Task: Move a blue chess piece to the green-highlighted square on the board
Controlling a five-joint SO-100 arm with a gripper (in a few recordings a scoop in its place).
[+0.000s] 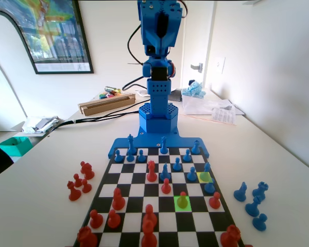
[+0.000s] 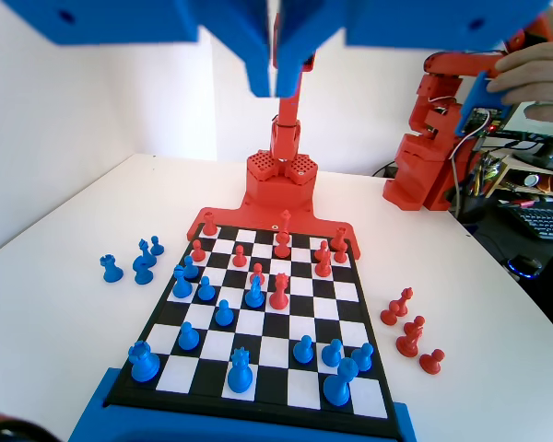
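The board lies in front of the blue arm's base. One cell is bright green, right of centre in the fixed view, and a pawn tinted by the highlight stands on it. A blue pawn stands on the pale yellow cell at the board's right edge, and appears at the left edge in the wrist view. My gripper is raised high above the arm's base, well clear of all pieces. In the wrist view its jaws hang from the top edge, shut with nothing between them.
Several blue pieces stand off the board on the table to the right in the fixed view, and several red ones to the left. A long box and papers lie behind the arm, and a green tray lies far to the left.
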